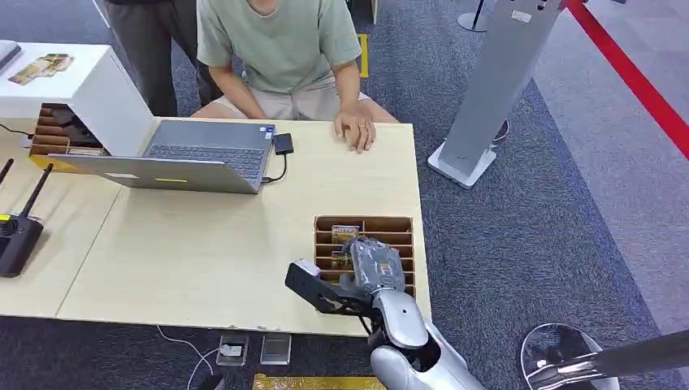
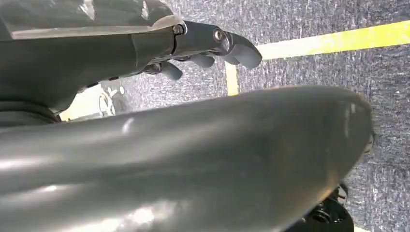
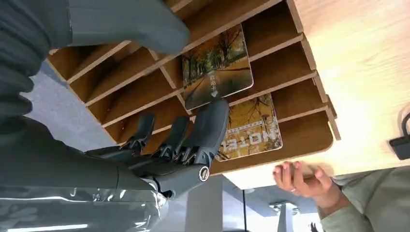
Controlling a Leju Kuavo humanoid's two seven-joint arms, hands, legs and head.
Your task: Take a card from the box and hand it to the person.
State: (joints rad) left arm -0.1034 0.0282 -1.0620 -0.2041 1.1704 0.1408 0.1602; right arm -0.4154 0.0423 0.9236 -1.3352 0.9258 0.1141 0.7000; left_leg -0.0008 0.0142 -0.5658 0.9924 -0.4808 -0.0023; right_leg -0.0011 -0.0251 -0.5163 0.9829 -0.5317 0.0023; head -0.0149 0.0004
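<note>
A wooden slotted box (image 1: 366,223) sits near the table's front right corner, with picture cards in its slots. My right hand (image 1: 375,264) hovers over it. In the right wrist view the right hand (image 3: 179,145) reaches into the box (image 3: 300,92). One dark fingertip (image 3: 212,113) touches the edge of an autumn-tree card (image 3: 217,65) that leans across a divider, and the thumb (image 3: 140,24) sits just off the card's other side. A second card (image 3: 251,128) lies in the adjoining slot. My left hand (image 2: 208,46) hangs over the carpet, fingers loosely bent, holding nothing.
A person in a green shirt sits across the table, one hand (image 1: 355,130) flat on its far edge. A laptop (image 1: 207,154) lies mid-table, with a white box (image 1: 81,81) and a black radio (image 1: 16,236) at left. A silver stand (image 1: 496,89) rises beyond the table's right side.
</note>
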